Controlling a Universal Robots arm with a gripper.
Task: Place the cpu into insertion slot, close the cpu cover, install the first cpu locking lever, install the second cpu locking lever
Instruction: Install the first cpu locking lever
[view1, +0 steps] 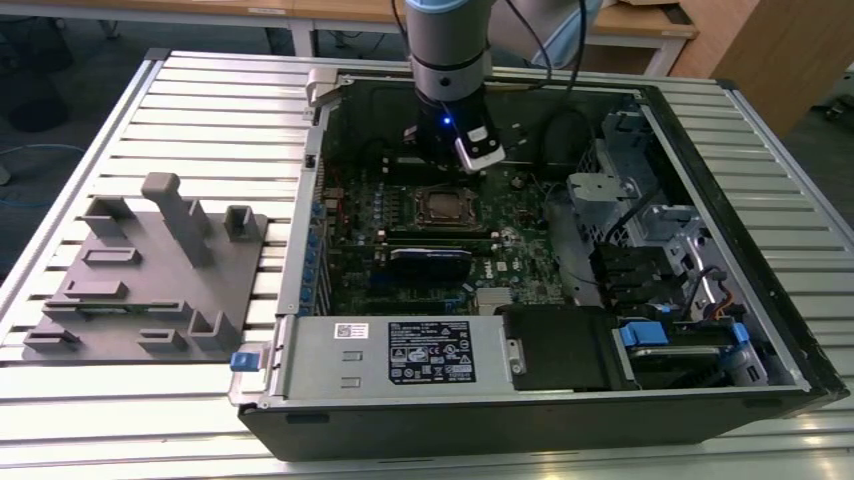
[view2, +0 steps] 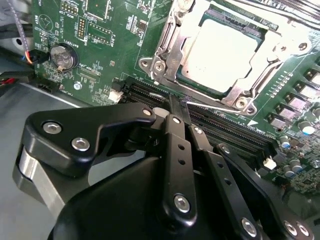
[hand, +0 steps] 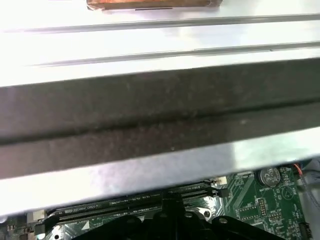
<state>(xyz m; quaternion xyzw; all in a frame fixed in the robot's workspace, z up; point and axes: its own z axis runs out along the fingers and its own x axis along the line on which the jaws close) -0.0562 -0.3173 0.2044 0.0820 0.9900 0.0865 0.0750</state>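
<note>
The cpu (view2: 222, 47), a dull silver square, lies in the insertion slot (view1: 441, 205) on the green motherboard. The shiny cpu cover (view2: 172, 52) lies flat over the cpu's edges, its cut-out showing the chip's top. A thin bright locking lever (view2: 220, 109) runs along the socket's edge beside the black memory slots. My gripper (view2: 179, 107) is shut, its black fingers pressed together with the tips right at one end of that lever. Whether they touch it I cannot tell. In the exterior view my gripper (view1: 467, 160) hangs just beyond the socket, inside the open case.
The black case wall (hand: 160, 115) stands close behind my gripper. A silver power-supply box (view1: 400, 352) fills the case's near side, and a drive cage (view1: 641, 220) stands at the exterior view's right. A grey fixture plate (view1: 140, 275) sits on the slatted table at its left.
</note>
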